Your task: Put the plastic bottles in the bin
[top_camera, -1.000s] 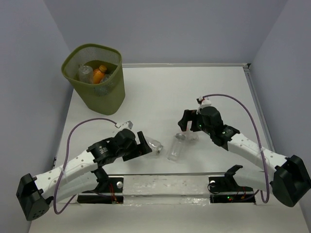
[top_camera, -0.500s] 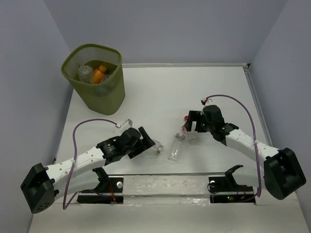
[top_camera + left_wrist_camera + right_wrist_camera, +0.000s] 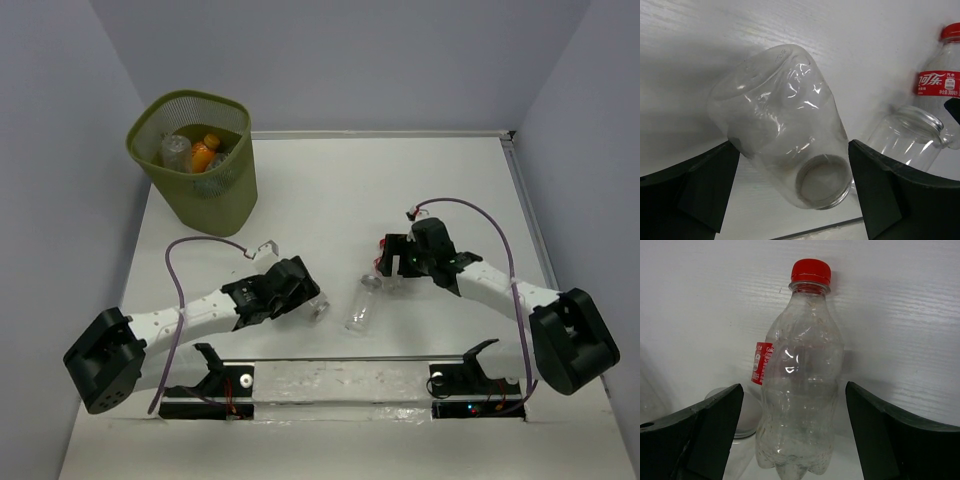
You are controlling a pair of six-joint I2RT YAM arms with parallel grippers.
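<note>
Left end effector [image 3: 792,167] is spread wide, fingers either side of a clear capless bottle [image 3: 785,125] lying on the surface [image 3: 865,30], and I see no squeeze on it yet. Right end effector [image 3: 797,432] is released too, straddling the red-capped bottle [image 3: 800,380] with a gap showing at each finger, so nothing is held. Between the two, a third bottle [image 3: 359,308] lies on its side, untouched. Over at the far left corner, the bin [image 3: 215,205] already holds a batch: an orange bottle [image 3: 205,152] and at least a couple of clear ones, though I can't count them through the mesh. My read is well past halfway, with three bottles out on the surface, all well apart from the bin. Both grasps need closing, then two carries across, then one more trip for the middle bottle.
</note>
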